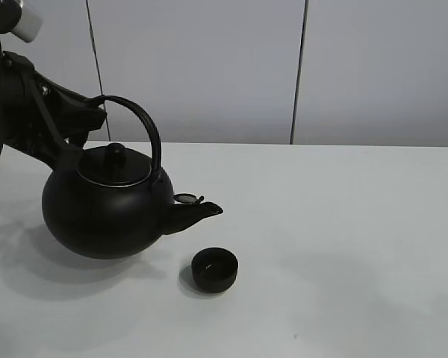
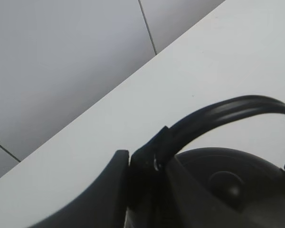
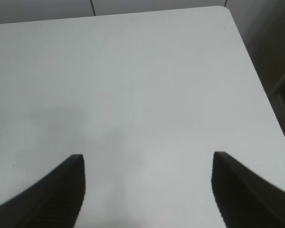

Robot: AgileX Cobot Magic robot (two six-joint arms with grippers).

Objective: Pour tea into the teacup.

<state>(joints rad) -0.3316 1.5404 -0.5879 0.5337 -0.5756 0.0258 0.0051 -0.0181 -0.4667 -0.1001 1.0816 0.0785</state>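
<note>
1. Table (image 1: pixel 343 246): white, matte, in front of a pale panelled wall (image 1: pixel 209 67).

2. Kettle (image 1: pixel 108 209): large, round, black, on the left half of the table in the high view. The lid (image 1: pixel 113 165) has a knob and is seated, with a bright rim showing. The handle (image 1: pixel 138 119) arches over the lid. The spout (image 1: pixel 194 212) points right and slightly toward the camera, with a small flap (image 1: pixel 187 198) at its top. The body leans a little toward the spout. Whether its base touches the table or hangs just clear cannot be told; a soft shadow spreads to its left.

3. Teacup (image 1: pixel 215 269): small, black, low, without a handle. It stands upright on the table, just beside the spout tip on the camera side, almost straight in front of it. It is apart from the kettle body, and its inside is too dark to read.

4. Left gripper (image 1: pixel 89 115): comes in from the left edge at the rear end of the handle. The left wrist view shows the gripper (image 2: pixel 145 161) pinched on the handle (image 2: pixel 218 114) where it curves down toward the lid (image 2: pixel 228 185).

5. Right gripper (image 3: pixel 147 190): jaws spread wide, over the table (image 3: pixel 147 71) near its far right corner.
</note>
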